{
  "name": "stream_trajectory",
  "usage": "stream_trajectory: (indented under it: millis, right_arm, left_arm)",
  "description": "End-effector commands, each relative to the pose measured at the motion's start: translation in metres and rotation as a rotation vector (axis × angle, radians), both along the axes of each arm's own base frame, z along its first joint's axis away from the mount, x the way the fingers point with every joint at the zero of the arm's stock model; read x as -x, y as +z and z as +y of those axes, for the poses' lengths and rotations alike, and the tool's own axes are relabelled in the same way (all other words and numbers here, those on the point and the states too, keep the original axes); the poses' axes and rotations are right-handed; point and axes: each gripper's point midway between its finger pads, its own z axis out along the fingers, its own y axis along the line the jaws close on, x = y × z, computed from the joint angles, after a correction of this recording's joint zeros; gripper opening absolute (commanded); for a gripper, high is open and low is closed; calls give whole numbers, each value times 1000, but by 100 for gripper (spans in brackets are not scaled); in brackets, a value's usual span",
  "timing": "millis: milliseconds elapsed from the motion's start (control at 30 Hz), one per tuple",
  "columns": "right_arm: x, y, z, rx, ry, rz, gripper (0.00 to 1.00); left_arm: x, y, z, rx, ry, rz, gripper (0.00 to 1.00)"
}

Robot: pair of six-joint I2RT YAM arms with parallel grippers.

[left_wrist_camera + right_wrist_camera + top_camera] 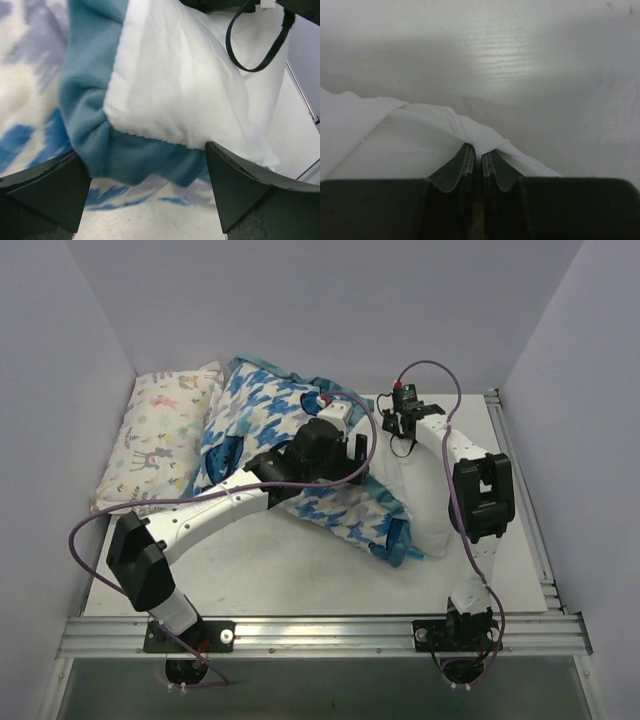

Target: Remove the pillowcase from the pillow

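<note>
The left gripper point(142, 160) stands wide apart, its black fingers point(42, 192) on either side of the gathered fabric but clamped on nothing. Just beyond them lies the blue ruffled trim point(87, 105) at the mouth of the blue-and-white houndstooth fabric pillowcase point(262, 405), with the plump plain white pillow point(175, 85) bulging out of it to the right.

The right gripper point(477, 150) is pinched together on a raised fold of the white pillow at its far right end; bare white table point(530, 60) runs on beyond the fold.

In the top view the pillowcase lies on a slant across the middle of the table, its near end close to the middle of the table's near half, and still covers most of the pillow. To its left, touching it, a small pastel animal-print pillow point(160, 435) lies against the left wall. Open table point(290, 580) stretches along the near side up to the aluminium rail point(320, 632), and a narrower strip is bare on the right, beside the side rail point(522, 475).
</note>
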Motion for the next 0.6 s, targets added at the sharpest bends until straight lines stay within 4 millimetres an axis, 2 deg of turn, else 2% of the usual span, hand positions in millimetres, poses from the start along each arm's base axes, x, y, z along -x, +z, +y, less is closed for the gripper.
stream_trajectory:
  millis: [0,67,100,133,167,200,233,267,300,367,400,433,467,533,567]
  right_arm:
    - [48,-19,2,31,35,154,0]
    - [53,-20,-4,51,29,153,0]
    - [53,-13,-5,52,27,135,0]
    - [53,-10,-8,53,22,130,2]
    - [54,-5,-10,50,17,121,8]
    - [53,11,-13,44,8,87,22]
    - [51,21,-17,41,-1,64,32]
    - [48,34,-17,35,-5,34,41]
    - [46,57,-19,29,-8,-18,54]
    - [47,83,-21,30,-14,-63,64]
    - [45,113,-21,15,-17,-128,70]
    - [49,125,-24,20,-27,-146,73]
    - [53,149,-26,9,-35,-198,75]
    - [60,172,-29,3,-46,-246,79]
    - [69,193,-31,-1,-51,-293,80]
  left_arm:
    - [-23,3,-24,80,35,-31,97]
    - [-27,-2,-30,85,32,-26,94]
    - [-29,-9,-34,82,30,-16,90]
    - [-31,-7,-34,86,40,-24,80]
    - [-32,-7,-31,82,54,-28,54]
    - [-37,-3,-24,74,91,-44,37]
    - [-42,-5,-12,50,127,-40,24]
    - [-46,-5,-1,41,158,-41,3]
    - [-47,5,12,51,190,-52,0]
    - [-57,7,39,52,255,-61,0]
    - [-56,17,46,71,255,-70,0]
    - [-58,19,53,75,264,-70,0]
    - [-61,18,62,79,275,-68,0]
    - [-60,23,64,93,247,-70,0]
    - [-62,24,67,98,246,-70,0]
